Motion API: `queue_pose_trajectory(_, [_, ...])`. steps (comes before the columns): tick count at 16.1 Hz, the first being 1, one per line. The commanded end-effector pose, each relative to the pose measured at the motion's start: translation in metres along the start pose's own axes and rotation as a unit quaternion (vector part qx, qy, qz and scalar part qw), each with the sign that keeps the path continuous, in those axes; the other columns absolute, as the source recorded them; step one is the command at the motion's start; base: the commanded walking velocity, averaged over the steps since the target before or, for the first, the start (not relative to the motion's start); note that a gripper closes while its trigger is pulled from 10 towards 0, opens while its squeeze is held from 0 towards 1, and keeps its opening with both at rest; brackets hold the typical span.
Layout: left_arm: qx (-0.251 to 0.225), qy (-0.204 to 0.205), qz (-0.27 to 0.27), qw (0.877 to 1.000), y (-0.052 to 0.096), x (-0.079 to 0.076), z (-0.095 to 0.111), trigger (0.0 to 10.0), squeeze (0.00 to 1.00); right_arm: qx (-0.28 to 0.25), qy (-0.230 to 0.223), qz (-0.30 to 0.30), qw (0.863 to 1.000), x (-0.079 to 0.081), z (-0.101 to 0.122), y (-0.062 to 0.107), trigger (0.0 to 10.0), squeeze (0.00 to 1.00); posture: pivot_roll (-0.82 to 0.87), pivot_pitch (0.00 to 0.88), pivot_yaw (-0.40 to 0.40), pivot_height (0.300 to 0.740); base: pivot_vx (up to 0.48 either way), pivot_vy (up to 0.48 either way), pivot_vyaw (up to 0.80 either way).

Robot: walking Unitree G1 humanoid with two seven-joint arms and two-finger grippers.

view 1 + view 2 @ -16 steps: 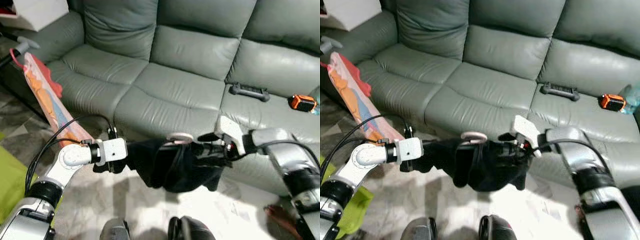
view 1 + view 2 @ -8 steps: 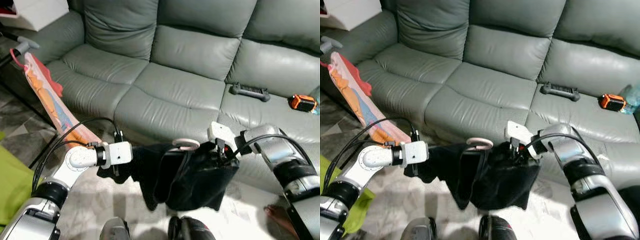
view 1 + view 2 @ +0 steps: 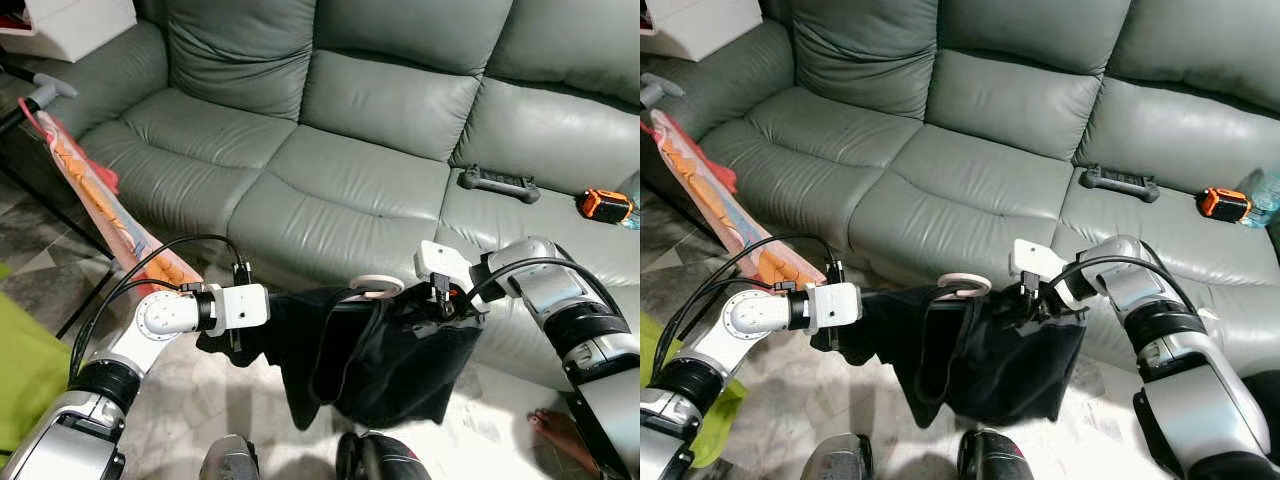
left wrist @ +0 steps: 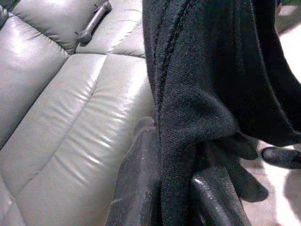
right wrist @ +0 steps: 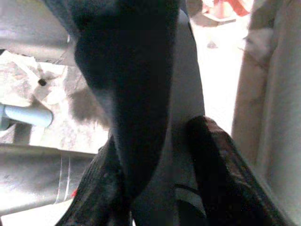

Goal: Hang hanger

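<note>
Now both tools (image 3: 235, 335) (image 3: 452, 305) clamp black garment (image 3: 370, 350) w/ hanger (image 3: 377, 288), before grey sofa (image 3: 340, 170).

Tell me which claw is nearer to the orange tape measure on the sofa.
Right. The right claw grips the black garment below and left of the orange tape measure; the left claw holds the garment's opposite end, much farther off.

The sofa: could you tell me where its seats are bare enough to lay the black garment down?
The left and middle seat cushions are bare. The right seat is crowded: a black handle-shaped object and an orange-black device lie there.
</note>
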State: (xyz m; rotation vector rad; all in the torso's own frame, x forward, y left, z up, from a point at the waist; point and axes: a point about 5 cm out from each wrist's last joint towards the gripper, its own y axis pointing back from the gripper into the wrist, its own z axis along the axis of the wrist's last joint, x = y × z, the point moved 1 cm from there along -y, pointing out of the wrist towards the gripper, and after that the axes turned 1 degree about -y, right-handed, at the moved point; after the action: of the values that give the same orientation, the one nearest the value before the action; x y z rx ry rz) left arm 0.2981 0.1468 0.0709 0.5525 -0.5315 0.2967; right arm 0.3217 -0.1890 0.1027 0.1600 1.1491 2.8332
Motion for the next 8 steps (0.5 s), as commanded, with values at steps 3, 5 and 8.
queue_pose_trajectory(3, [-0.020, -0.018, 0.009, 1.000, -0.0031, 0.0072, 0.0078, 0.0, 0.00, -0.001, 0.008, 0.013, 1.000, -0.0007, 0.0030, 0.0008, 0.0, 0.00, -0.07, 0.108, -0.021, 0.740, 0.000, 0.000, 0.00])
queue_pose_trajectory(5, [-0.018, -0.018, 0.010, 1.000, -0.0037, 0.0077, 0.0073, 0.0, 0.00, -0.009, 0.009, 0.014, 1.000, -0.0013, 0.0045, -0.0002, 0.0, 0.00, -0.08, 0.101, -0.022, 0.740, 0.000, 0.000, 0.00])
queue_pose_trajectory(8, [-0.018, -0.017, 0.011, 1.000, -0.0046, 0.0075, 0.0071, 0.0, 0.00, -0.022, 0.008, 0.019, 1.000, 0.0010, 0.0053, -0.0042, 0.0, 0.00, -0.07, 0.098, -0.024, 0.740, 0.000, 0.000, 0.00])
